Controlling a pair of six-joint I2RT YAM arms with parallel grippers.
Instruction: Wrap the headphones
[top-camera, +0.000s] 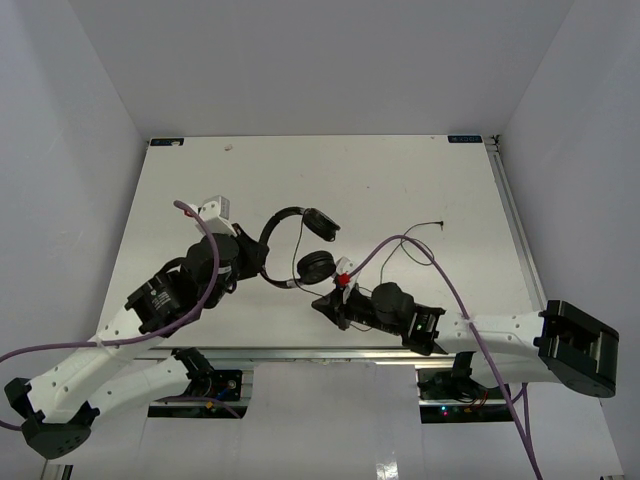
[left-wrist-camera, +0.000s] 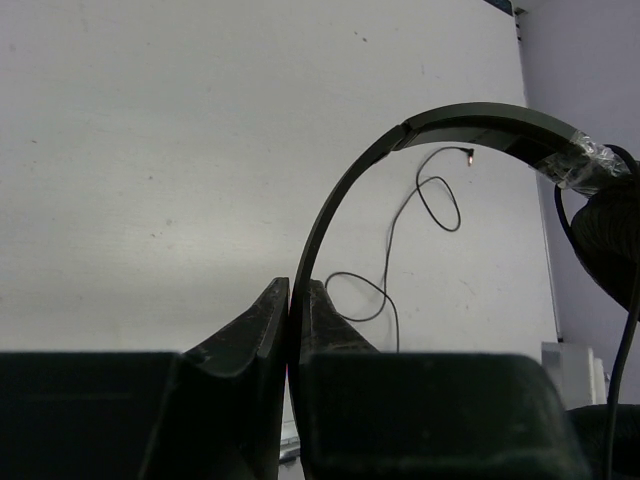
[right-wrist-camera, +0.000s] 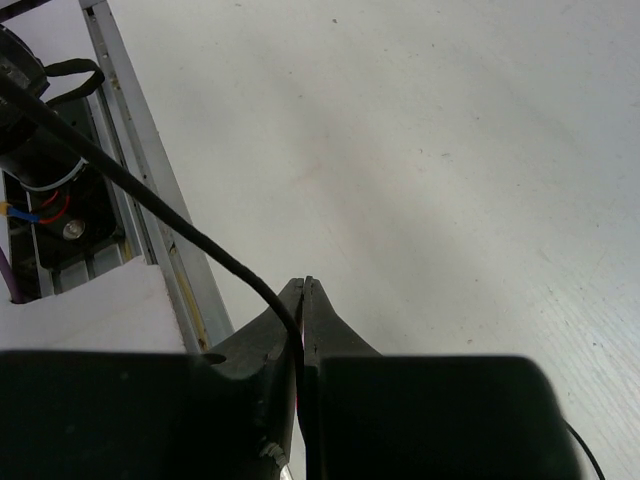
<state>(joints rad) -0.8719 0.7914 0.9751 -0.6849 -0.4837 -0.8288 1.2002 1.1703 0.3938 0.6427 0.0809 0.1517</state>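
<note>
A white table (top-camera: 400, 180) stands inside plain white walls, with a metal rail along its near edge. The headphones (top-camera: 315, 267) are a little left of the middle of the table, closer to the near edge than the far one. The left gripper (top-camera: 255, 262) is clamped on the thin headband (left-wrist-camera: 340, 200), and in the left wrist view its fingers (left-wrist-camera: 265, 320) press together with the band rising from between them. The band arches over to an earcup (left-wrist-camera: 610, 240) at the right side of that view. Whether the earcups rest on the table I cannot tell.

The cord (top-camera: 410, 250) trails in loose loops over the table toward the right edge, ending in the plug (top-camera: 442, 224). The right gripper (top-camera: 322, 303) sits near the near edge, just right of the lower earcup, closed tight on the cord (right-wrist-camera: 150, 200), which runs off slack from its fingertips. Purple cables (top-camera: 440, 270) drape over both arms.
</note>
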